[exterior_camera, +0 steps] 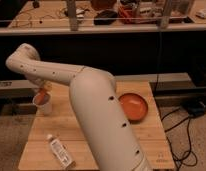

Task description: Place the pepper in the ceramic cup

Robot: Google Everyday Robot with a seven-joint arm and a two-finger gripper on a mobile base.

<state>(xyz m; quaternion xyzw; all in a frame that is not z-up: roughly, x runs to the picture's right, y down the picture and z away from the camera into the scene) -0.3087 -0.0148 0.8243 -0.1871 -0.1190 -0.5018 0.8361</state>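
Gripper [40, 86] directly above ceramic cup [43, 105], mostly hidden behind arm [96, 105]. Pepper [42, 96] sits at cup's rim. Orange bowl [133, 107] well right; clear bottle [60, 150] nearer the camera than the cup.

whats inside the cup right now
The pepper sits at the cup's rim, with the tool right above. The cup's inside is hidden by the arm and pepper.

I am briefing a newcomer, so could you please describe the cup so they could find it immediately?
On the wooden table, look at its far left edge, below the gripper. The cup is small and white, with the orange pepper at its rim, unlike the clear bottle or wide orange bowl.
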